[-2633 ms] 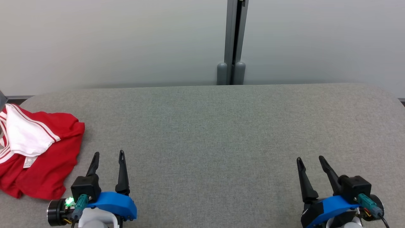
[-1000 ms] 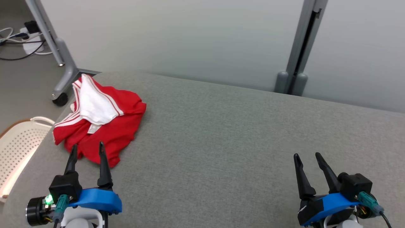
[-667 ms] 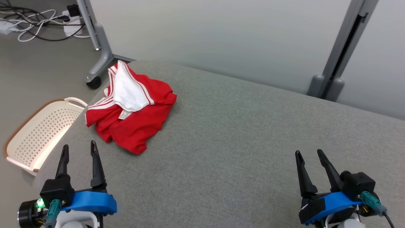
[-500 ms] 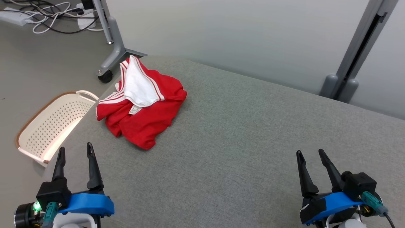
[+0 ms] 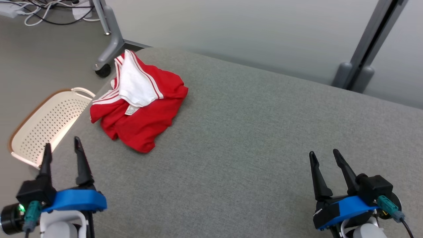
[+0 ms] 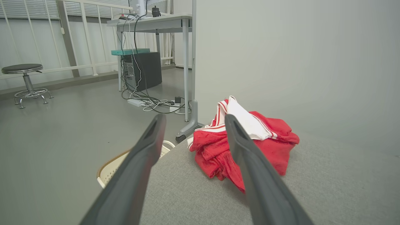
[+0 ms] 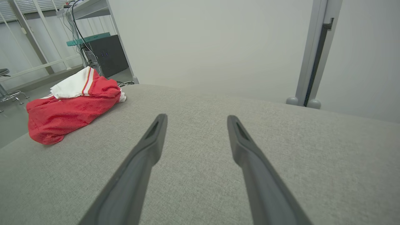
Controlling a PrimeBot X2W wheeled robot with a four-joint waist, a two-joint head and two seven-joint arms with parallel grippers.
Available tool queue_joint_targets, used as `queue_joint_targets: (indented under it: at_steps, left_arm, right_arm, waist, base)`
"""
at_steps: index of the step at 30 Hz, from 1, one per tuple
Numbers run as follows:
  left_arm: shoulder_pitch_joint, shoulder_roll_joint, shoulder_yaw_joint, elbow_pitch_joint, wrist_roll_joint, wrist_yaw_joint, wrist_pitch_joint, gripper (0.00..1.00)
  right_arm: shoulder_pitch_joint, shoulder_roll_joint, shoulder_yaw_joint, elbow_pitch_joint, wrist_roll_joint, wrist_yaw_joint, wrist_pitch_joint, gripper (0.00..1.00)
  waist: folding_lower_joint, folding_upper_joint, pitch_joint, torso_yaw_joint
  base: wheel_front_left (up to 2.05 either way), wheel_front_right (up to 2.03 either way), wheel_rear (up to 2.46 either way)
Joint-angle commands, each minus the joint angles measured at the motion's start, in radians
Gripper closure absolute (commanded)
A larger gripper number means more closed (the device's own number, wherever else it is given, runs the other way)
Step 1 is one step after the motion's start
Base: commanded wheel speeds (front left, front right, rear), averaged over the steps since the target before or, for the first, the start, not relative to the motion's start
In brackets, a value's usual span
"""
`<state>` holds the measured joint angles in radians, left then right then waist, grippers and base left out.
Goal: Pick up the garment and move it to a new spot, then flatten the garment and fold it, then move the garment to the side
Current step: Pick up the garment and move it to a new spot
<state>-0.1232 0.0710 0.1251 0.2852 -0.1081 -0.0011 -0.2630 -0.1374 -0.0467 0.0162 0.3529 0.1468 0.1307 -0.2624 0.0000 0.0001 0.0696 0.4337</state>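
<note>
A crumpled red garment [image 5: 142, 112] with white striped trim and a white lining lies at the far left end of the grey table [image 5: 251, 138], close to its edge. It also appears in the left wrist view, garment [image 6: 275, 147], and in the right wrist view, garment [image 7: 68, 112]. My left gripper [image 5: 61, 145] hovers open at the table's near left edge, short of the garment, with nothing between its fingers. At the near right my right gripper [image 5: 325, 157] stands open and empty, far from the garment.
A cream perforated basket [image 5: 43, 125] sits on the floor beside the table's left edge. A grey wheeled stand [image 5: 107, 39] and loose cables [image 5: 39, 13] lie beyond it. A grey post [image 5: 363, 49] rises against the pale wall behind the table.
The head camera has turned left, bringing the garment, basket and floor into view. The garment lies as before. Both grippers stay open.
</note>
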Motion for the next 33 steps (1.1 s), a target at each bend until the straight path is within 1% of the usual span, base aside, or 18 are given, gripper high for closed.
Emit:
queue_joint_targets:
  at_steps: [1,6,11,16,22,26,31,33]
  left_arm:
    - [-0.042,0.014,0.02,0.003,-0.015,-0.01,-0.003,0.0]
    - [-0.167,0.053,0.05,0.038,-0.033,-0.032,-0.003,0.0]
    - [-0.306,0.102,0.08,0.084,-0.048,-0.042,-0.003,0.0]
    - [-0.445,0.17,0.106,0.171,-0.055,-0.043,-0.002,0.0]
    - [-0.592,0.265,0.122,0.325,-0.074,-0.062,0.014,0.0]
    - [-0.666,0.317,0.108,0.443,-0.062,-0.062,0.059,0.0]
    - [-0.732,0.358,0.088,0.577,-0.059,-0.081,0.099,0.0]
    - [-0.749,0.366,0.073,0.641,-0.056,-0.086,0.134,0.0]
  right_arm:
    - [-0.012,-0.007,-0.006,-0.01,-0.016,0.0,-0.004,0.0]
    - [-0.045,-0.007,-0.034,-0.045,-0.063,0.0,-0.004,0.0]
    - [-0.094,-0.02,-0.051,-0.1,-0.115,0.0,-0.004,0.0]
    - [-0.124,-0.046,-0.056,-0.175,-0.135,0.0,-0.004,0.0]
    - [-0.13,-0.063,-0.064,-0.253,-0.142,0.0,-0.004,0.0]
    - [-0.125,-0.071,-0.074,-0.297,-0.142,0.0,-0.004,0.0]
    - [-0.117,-0.083,-0.085,-0.333,-0.145,0.0,-0.002,0.0]
    - [-0.112,-0.088,-0.09,-0.342,-0.14,0.0,-0.002,0.0]
  waist:
    - [0.0,-0.0001,0.01,-0.013]
    - [0.0,-0.0001,0.081,-0.074]
    - [0.0,-0.0001,0.184,-0.151]
    - [0.0,-0.0001,0.277,-0.229]
    - [0.0,-0.0001,0.359,-0.305]
    - [0.0,-0.0001,0.398,-0.335]
    - [0.0,-0.0001,0.438,-0.352]
    - [0.0,-0.0001,0.446,-0.351]
  base:
    - [0.0,0.0,0.0]
    - [0.0,0.0,0.0]
    - [0.0,0.0,0.0]
    - [0.0,0.0,0.0]
    - [0.0,0.0,0.0]
    - [0.0,0.0,0.0]
    - [0.0,0.0,0.0]
    - [0.0,0.0,0.0]
